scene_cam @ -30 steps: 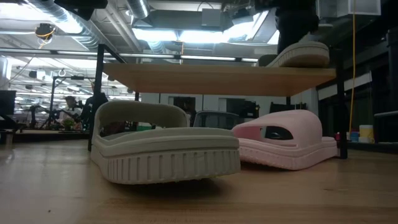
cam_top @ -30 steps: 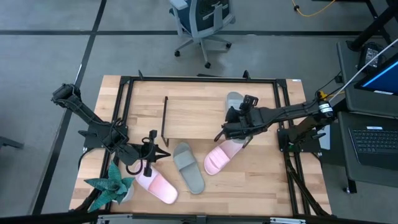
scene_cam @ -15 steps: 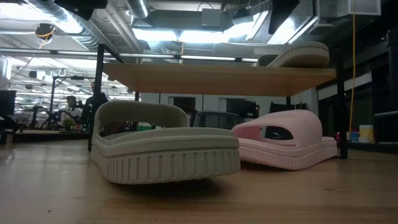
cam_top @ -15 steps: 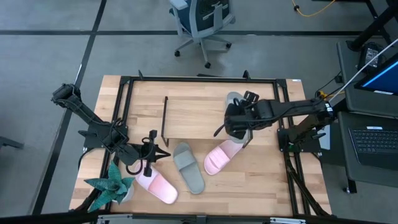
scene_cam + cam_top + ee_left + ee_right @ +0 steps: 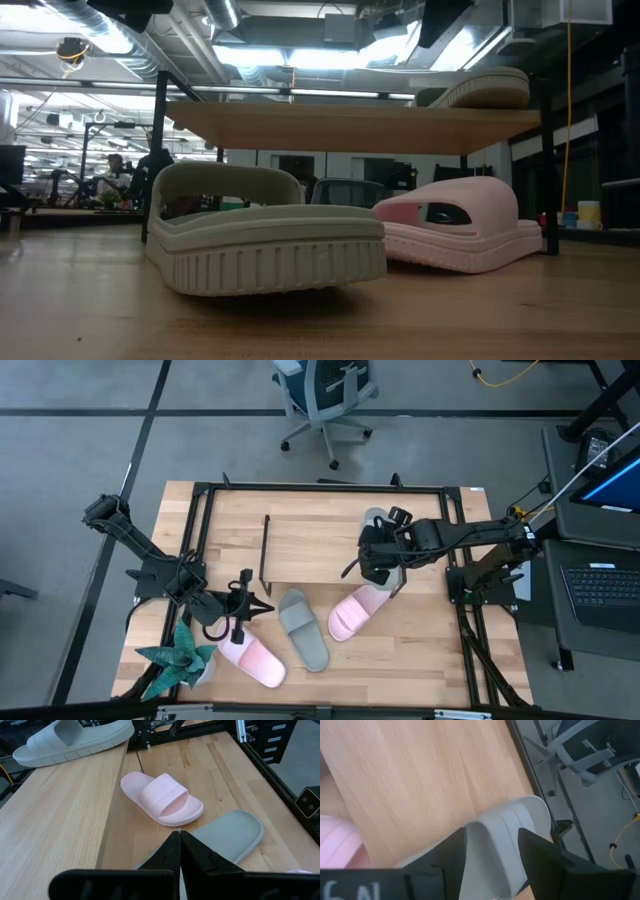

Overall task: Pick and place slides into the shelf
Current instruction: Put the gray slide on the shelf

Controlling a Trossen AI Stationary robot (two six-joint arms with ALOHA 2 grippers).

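From above, you have one grey-green slide (image 5: 377,520) lying on the shelf (image 5: 310,545), partly hidden under your right claw (image 5: 378,560), which hangs over it with fingers partly open and empty. Three are left on the counter (image 5: 400,650): a pink slide (image 5: 352,615) just off the shelf's front edge, a second grey-green slide (image 5: 303,628) beside it, and another pink slide (image 5: 252,660) near the teal plant (image 5: 177,660). Your left claw (image 5: 243,610) waits there, pinched shut on nothing.

At counter height, the placed slide sits atop the shelf board at its right end; the room behind is an open lab with ceiling lights.

Your left wrist view shows shut fingers (image 5: 175,855) pointing at the two middle slides.

Your right wrist view shows parted fingers (image 5: 540,855) straddling the shelved slide; an office chair (image 5: 585,750) stands beyond.
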